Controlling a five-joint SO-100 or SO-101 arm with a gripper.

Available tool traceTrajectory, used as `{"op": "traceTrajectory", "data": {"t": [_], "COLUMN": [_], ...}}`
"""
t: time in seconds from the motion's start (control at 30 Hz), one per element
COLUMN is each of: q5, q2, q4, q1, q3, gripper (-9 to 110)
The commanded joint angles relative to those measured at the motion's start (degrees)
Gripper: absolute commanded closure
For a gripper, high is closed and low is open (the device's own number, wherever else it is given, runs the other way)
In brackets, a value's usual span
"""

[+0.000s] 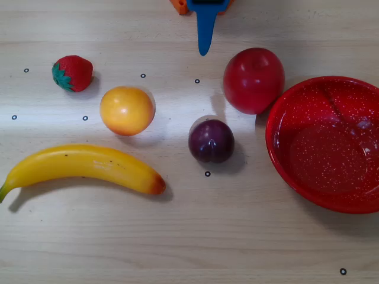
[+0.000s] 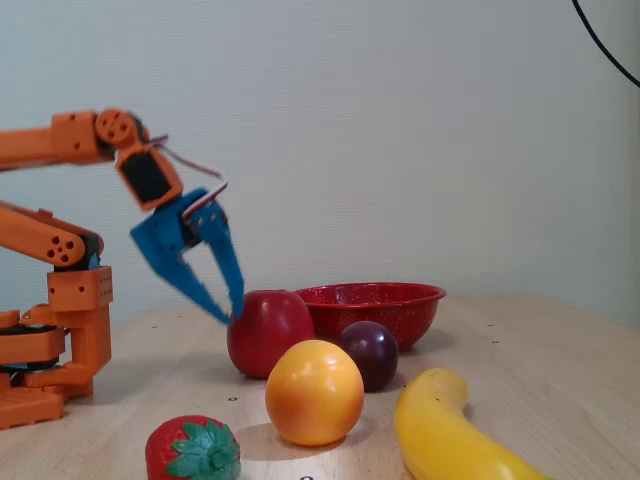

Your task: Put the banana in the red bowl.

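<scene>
- The banana [image 1: 83, 167] lies flat on the pale wood counter [image 1: 237, 248] at lower left in the overhead view, its green stem touching the left edge of the picture and its orange-red tip pointing right toward the middle.
- The red bowl [image 1: 278, 154] sits at the far right in the overhead view, cut off by the right edge, its speckled inside holding no fruit.
- Between banana and bowl stands a dark plum [image 1: 211, 141], well apart from the banana's tip and near the bowl's rim.
- A red apple [image 1: 253, 80] rests just beside the bowl's upper left rim; whether they touch cannot be told.
- A round yellow-orange fruit [image 1: 127, 110] sits just above the banana's middle, with a strawberry [image 1: 73, 73] further up and left.
- The counter below the banana and plum is bare wood across the whole lower strip of the overhead view.
- In the fixed view the orange arm [image 2: 60, 140] reaches in from the left, its blue gripper [image 2: 225, 305] hanging above the counter with tips angled downward, close to the apple's left side.
- The fingers [image 2: 222, 255] are parted and hold nothing.
- In the overhead view only one blue fingertip [image 1: 204, 32] shows at the top edge, well apart from the banana.
</scene>
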Motion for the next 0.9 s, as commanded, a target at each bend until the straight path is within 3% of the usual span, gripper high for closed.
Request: {"op": "traceTrajectory", "data": {"t": [0.0,0.87], "q5": [3.25,20.04], "q2": [-3.34,-65.39], "q4": [1.67,32.26], "q1": [-3.25,-21.18], "q3": [-10.28,-86.75], "gripper": [101,101]}}
